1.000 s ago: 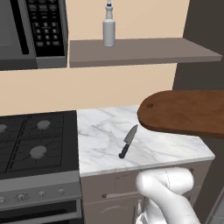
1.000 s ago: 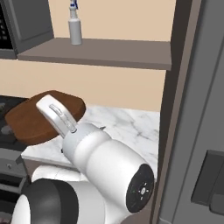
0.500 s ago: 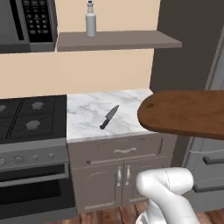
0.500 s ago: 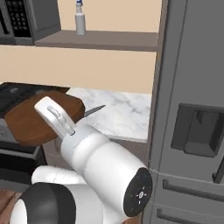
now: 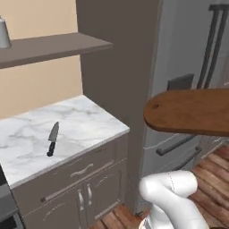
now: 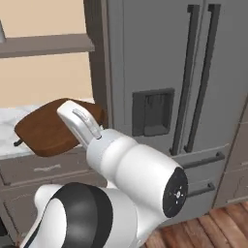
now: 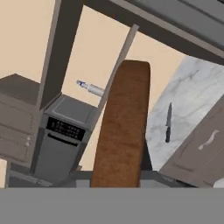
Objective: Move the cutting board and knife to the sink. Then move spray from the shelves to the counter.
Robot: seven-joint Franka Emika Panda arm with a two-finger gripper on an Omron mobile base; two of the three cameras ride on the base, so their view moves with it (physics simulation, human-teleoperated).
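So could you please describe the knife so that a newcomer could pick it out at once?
Find the white marble counter left of the tall grey fridge, below the wall shelf. The knife lies flat on it, alone: small, with a black handle and a silver pointed blade, far smaller than the brown cutting board held aloft.

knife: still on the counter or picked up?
On the counter. The knife lies flat on the marble counter, nothing touching it; the cutting board is held up in the air, away from it.
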